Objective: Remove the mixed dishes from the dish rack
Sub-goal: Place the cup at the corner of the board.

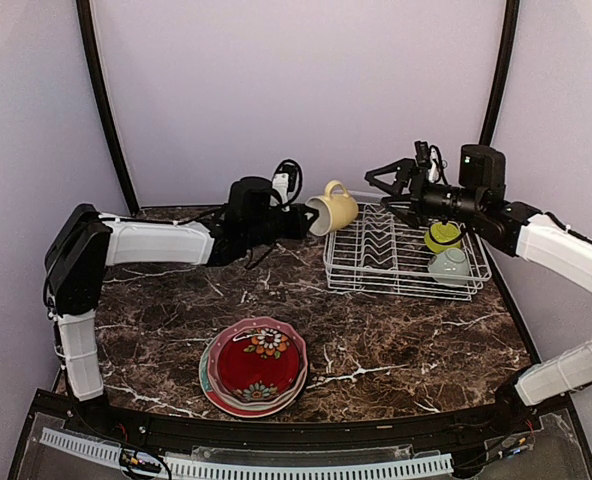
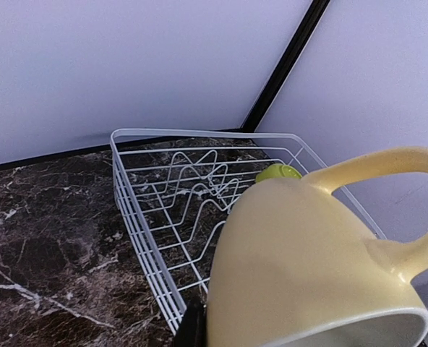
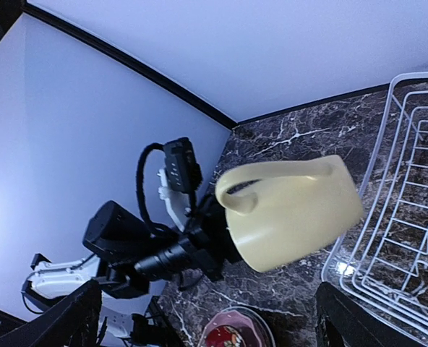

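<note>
Marble table (image 1: 396,350): left gripper (image 1: 304,221) clamps pale yellow mug (image 1: 334,210), airborne at dish rack's (image 1: 401,262) 9 o'clock; right gripper (image 1: 384,188) wide open, empty. Next: lower mug near plate stack (image 1: 256,365).

Dark brown marble-patterned surface (image 1: 406,340), white veining. Plain pale lilac walls (image 1: 296,80) on three sides; black straight corner strips (image 1: 101,100). Lighting even, diffuse.

A pale yellow mug (image 2: 308,267) is seen tipped in the foreground, handle raised. Behind it, a lime-green bowl (image 2: 277,172) is seated in the white wire dish rack (image 2: 199,133) on the marbled table (image 2: 40,231).
</note>
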{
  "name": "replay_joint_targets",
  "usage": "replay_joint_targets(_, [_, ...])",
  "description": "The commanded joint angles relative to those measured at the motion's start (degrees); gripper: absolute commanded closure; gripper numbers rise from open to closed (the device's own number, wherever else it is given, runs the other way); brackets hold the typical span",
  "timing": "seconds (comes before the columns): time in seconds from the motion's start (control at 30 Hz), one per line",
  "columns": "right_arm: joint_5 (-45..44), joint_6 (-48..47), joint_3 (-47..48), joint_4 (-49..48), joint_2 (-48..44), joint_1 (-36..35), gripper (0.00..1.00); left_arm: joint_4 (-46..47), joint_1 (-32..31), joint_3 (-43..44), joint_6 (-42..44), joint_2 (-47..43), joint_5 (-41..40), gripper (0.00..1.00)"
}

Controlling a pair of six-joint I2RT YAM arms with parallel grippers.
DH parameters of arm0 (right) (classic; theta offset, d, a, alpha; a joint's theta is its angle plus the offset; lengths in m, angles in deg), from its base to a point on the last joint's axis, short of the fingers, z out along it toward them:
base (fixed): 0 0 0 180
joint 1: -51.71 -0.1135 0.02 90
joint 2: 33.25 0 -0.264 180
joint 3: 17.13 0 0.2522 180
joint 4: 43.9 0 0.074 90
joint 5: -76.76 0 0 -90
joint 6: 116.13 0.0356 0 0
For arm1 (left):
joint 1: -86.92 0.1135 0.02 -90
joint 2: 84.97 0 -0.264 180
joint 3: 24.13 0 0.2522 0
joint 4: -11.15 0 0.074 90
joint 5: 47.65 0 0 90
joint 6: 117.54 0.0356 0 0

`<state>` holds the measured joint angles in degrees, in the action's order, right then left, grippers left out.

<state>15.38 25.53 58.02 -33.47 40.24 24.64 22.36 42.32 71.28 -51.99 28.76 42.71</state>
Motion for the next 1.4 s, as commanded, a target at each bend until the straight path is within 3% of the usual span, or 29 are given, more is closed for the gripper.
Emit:
replay_joint_targets(0.0, [-4.95,-13.31,1.65,10.38,-3.43,0.45,0.01,-4.97,4.01,-1.81,0.65,-12.52,4.27,0.99])
replay_joint_targets(0.4, [-14.51,-27.06,3.19,20.45,-5.04,3.11,0.01,-37.87,13.70,-8.31,3.94,-33.47,0.46,0.99])
replay_joint_targets(0.7, [-15.40,-29.19,3.07,21.22,-2.91,5.43,0.01,-57.60,19.44,-10.15,4.48,-38.82,-4.16,0.99])
replay_joint_targets(0.9, [-16.89,-30.46,4.69,23.20,-0.74,5.65,0.01,-63.55,22.84,-11.92,4.66,-35.82,-2.17,0.99])
replay_joint_targets(1.37, [-20.08,-30.79,4.67,24.72,-2.05,5.74,0.01,-65.71,23.94,-12.61,5.07,-26.41,4.67,0.99])
